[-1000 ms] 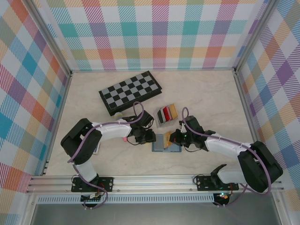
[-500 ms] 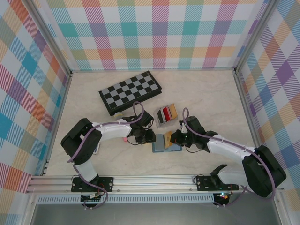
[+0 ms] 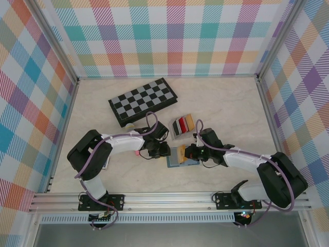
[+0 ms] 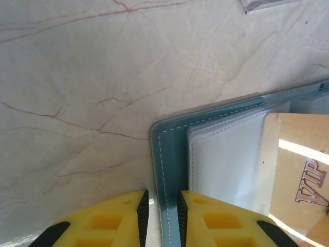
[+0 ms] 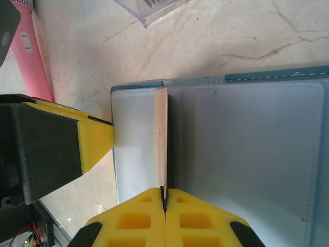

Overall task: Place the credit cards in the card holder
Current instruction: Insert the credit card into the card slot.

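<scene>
Looking from above: open teal-blue folding wallet [image 3: 176,160] with edge between fingers of left gripper [image 3: 165,152], jaws narrow; thin tan-yellow card [image 3: 181,152] clamped in right gripper [image 3: 186,153] over it. Spare cards [image 3: 183,124] in clear tray [image 3: 173,127] lie just beyond right gripper.
Left wrist: soft cover edge between open fingers, judged floppy.
Right wrist: card judged stiff, slick, gripped edge-on; pink object [image 5: 36,62] beside left gripper, not obstructing.

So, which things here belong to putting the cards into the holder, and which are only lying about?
For the job: card holder, tan card held by right pincer, left pincer on the holder's edge, other cards in their tray.
Only lying about: chessboard, pink object.
</scene>
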`<state>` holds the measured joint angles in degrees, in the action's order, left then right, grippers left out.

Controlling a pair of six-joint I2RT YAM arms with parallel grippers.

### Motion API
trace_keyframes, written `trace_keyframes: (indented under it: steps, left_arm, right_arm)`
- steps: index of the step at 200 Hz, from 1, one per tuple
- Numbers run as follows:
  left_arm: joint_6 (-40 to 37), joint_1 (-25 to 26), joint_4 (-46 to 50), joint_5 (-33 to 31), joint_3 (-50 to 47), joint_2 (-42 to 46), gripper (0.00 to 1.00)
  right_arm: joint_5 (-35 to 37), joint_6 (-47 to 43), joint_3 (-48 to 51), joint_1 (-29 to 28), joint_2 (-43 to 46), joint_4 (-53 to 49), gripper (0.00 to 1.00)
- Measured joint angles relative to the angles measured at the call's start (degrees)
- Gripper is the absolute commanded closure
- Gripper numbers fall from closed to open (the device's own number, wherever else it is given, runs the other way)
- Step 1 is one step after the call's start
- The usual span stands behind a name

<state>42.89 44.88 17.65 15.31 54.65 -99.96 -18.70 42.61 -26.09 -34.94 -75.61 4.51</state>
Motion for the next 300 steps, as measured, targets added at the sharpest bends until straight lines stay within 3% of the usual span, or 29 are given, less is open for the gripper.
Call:
trace_keyframes:
  steps: [129, 187, 198, 220, 277, 300]
  left_arm:
    - [1.2, 0.0, -0.1, 0.0, 0.0, -0.4, 0.81]
    - [1.2, 0.0, 0.0, 0.0, 0.0, -0.4, 0.81]
    - [1.2, 0.0, 0.0, 0.0, 0.0, -0.4, 0.82]
    - [1.2, 0.0, 0.0, 0.0, 0.0, -0.4, 0.82]
    - [1.2, 0.0, 0.2, 0.0, 0.3, -0.7, 0.82]
    - [1.2, 0.0, 0.2, 0.0, 0.3, -0.7, 0.82]
  right_arm:
    - [-4.9, 0.7, 0.6, 0.0, -5.6, 6.1, 0.89]
    - [-3.8, -0.1, -2.2, -0.6, -6.3, -0.6, 0.64]
    - [-2.4, -0.7, -3.1, -0.7, -5.3, -3.3, 0.63]
    - [-0.3, -1.6, -4.7, -0.7, -4.8, -7.0, 0.66]
    - [-0.6, -2.8, -7.2, -0.7, -9.2, -8.7, 0.87]
    - [-2.1, -2.9, -8.3, -0.8, -10.6, -8.4, 0.88]
